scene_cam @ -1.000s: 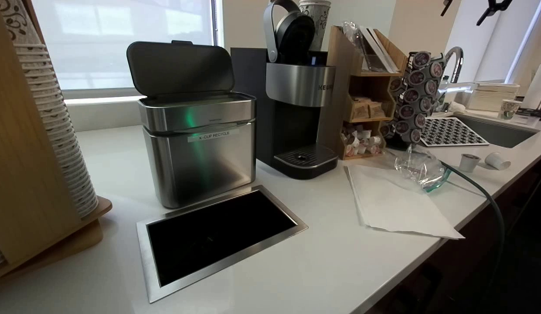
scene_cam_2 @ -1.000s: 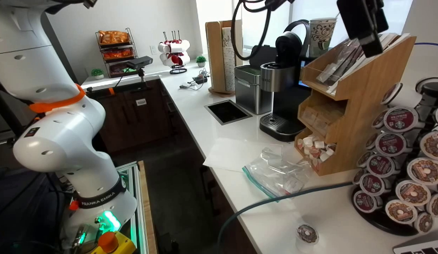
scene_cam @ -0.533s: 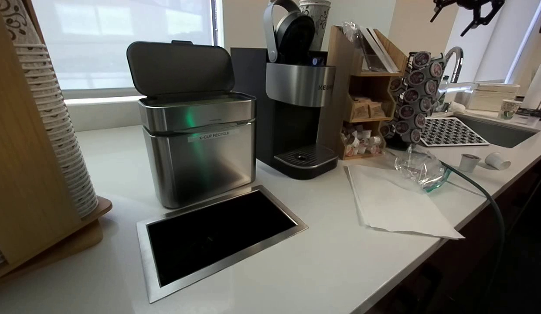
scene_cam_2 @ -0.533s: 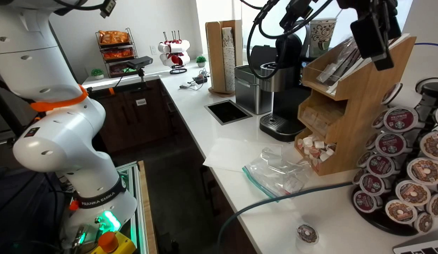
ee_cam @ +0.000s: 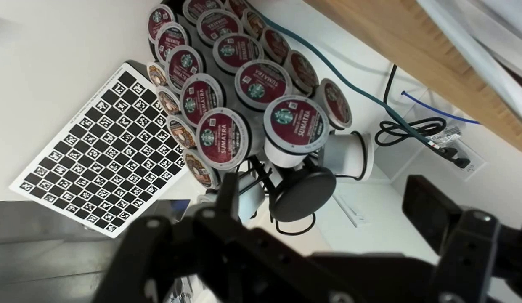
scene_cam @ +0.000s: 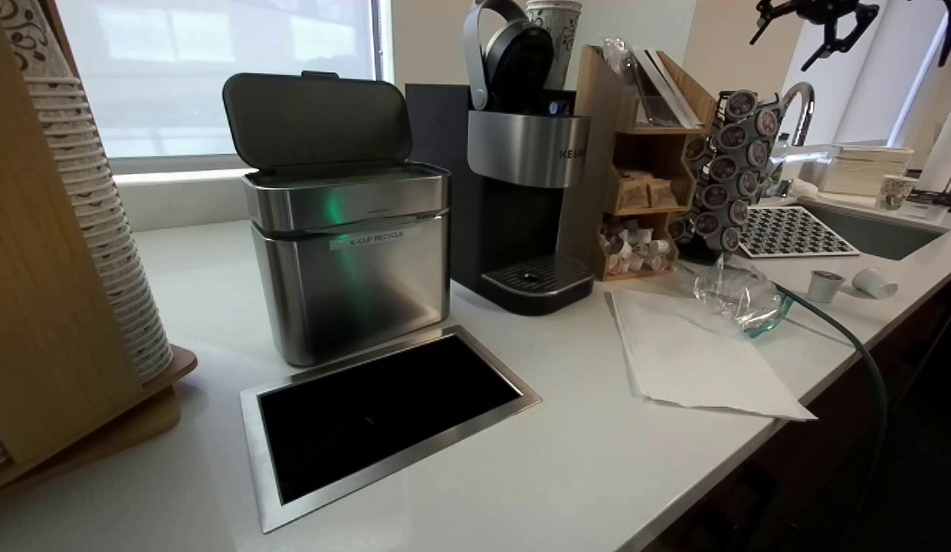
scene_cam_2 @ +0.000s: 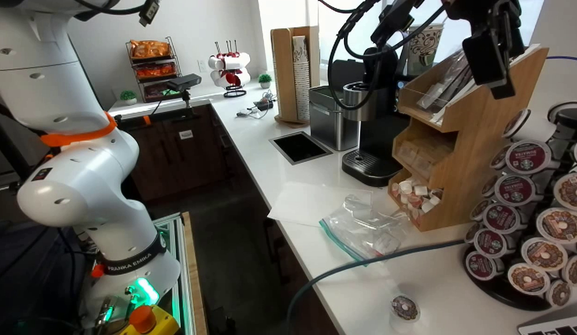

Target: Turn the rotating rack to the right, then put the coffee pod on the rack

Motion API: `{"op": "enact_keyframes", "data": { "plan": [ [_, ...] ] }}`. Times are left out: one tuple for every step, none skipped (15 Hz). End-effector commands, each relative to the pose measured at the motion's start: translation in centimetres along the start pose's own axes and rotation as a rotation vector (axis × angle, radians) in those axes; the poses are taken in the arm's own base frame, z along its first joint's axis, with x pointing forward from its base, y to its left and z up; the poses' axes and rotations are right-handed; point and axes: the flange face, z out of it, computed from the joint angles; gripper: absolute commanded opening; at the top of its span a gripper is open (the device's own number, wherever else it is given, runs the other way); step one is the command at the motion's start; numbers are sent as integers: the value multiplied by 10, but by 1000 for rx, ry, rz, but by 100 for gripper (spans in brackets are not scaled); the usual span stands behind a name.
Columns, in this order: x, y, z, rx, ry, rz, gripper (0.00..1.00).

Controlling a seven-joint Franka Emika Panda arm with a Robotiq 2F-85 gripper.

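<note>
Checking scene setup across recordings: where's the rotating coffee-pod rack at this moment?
In an exterior view, the rotating coffee-pod rack stands at the picture's right edge, on the counter just right of the wooden organiser.

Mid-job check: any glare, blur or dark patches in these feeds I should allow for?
Wrist view: near pod lids on the rotating rack read clearly, the claw looks dark and a little soft. In an exterior view: the window is washed out, the steel bin carries a green reflection, the counter opening is nearly black inside. Both exterior views: the top edge crops the claw.
</note>
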Motion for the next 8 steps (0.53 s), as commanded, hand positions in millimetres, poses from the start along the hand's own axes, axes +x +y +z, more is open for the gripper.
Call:
{"op": "enact_keyframes", "data": {
  "plan": [
    [2,1,8,4,18,-21,100],
    [3,1,10,18,16,-25,100],
    [4,1,12,30,13,-35,100],
    [5,1,16,39,19,-51,100],
    [6,0,20,49,18,-67,100],
    [6,0,24,60,20,-77,100],
    [7,0,27,69,19,-91,100],
    [7,0,32,76,10,-106,100]
  ]
}}
